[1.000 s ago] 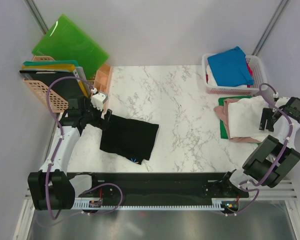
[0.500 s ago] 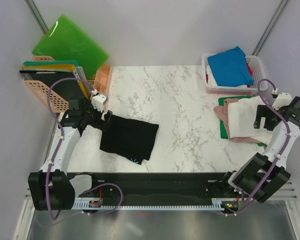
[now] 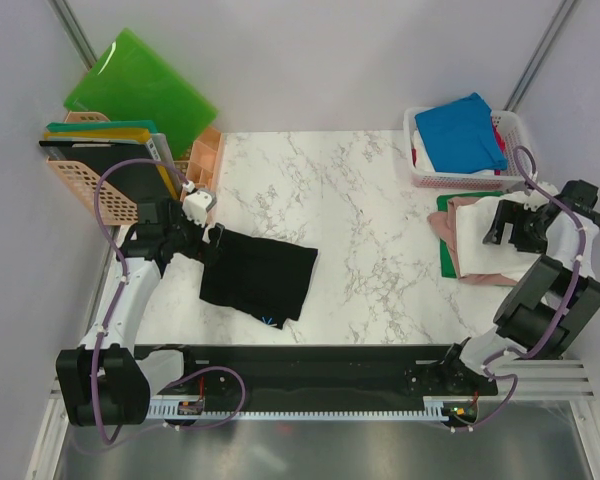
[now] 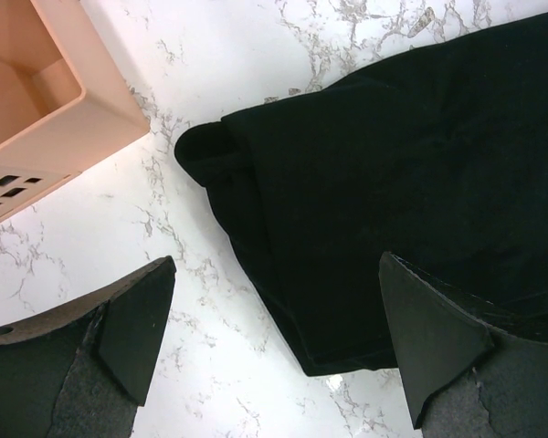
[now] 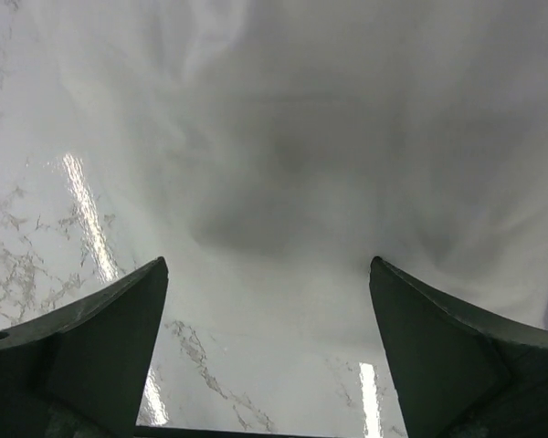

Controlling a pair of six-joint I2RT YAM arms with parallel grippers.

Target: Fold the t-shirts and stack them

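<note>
A white marble table (image 3: 380,200) stands between plain grey walls, with both arms bolted at its near edge. Nearest on the left lies the black shirt (image 3: 260,275), a rough rectangle flat on the marble with one edge doubled under at its left end. The left gripper (image 4: 274,274) hangs just over that end, jaws spread wide and holding nothing; one finger is above bare marble, the other above black cloth. Across the table on the right is the stack: a white shirt (image 3: 485,240) on top of a pink shirt (image 3: 450,212), with a green layer (image 3: 445,262) showing beneath (shirt or board, I cannot tell). The right gripper (image 5: 267,265) hovers above the white shirt, also wide open and empty, with only white cloth and a strip of marble between its fingers. Farther back on the right a white basket (image 3: 417,125) holds a blue shirt (image 3: 460,135) and others under it. At the far left stand a peach rack (image 3: 80,185) and green plastic boards (image 3: 140,85). The right gripper is moving over the stack while the left one stays still, so the white shirt seems to be the one in hand. Next, the right gripper would need to come down and pinch the white cloth without dragging the rest.
</note>
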